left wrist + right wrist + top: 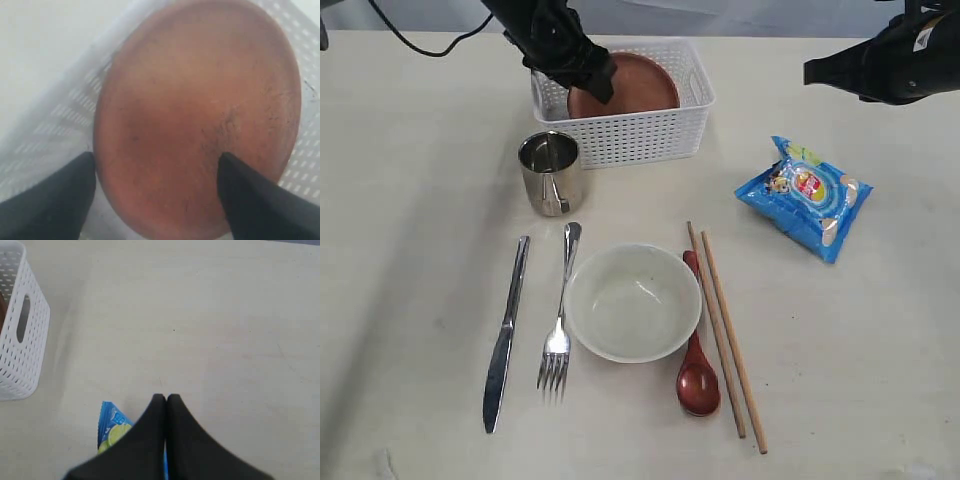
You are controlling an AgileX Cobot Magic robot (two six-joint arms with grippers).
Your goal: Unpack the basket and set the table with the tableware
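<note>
The round brown plate (638, 85) leans tilted inside the white basket (650, 135). My left gripper (588, 82) reaches into the basket at the plate's left edge. In the left wrist view this gripper (155, 167) is open: one finger (50, 200) is outside the plate (200, 110) rim against the basket wall (60, 115), the other lies over the plate's face. The steel cup (550, 172), knife (506, 335), fork (560, 310), cream bowl (633, 300), wooden spoon (696, 360) and chopsticks (725, 335) lie on the table (420, 250). My right gripper (166, 397) is shut and empty.
A blue chip bag (805, 195) lies right of the basket, and the right gripper (817, 72) hovers above and behind it. In the right wrist view the bag (111, 427) peeks out beside the fingers, with the basket's end wall (20, 330) nearby.
</note>
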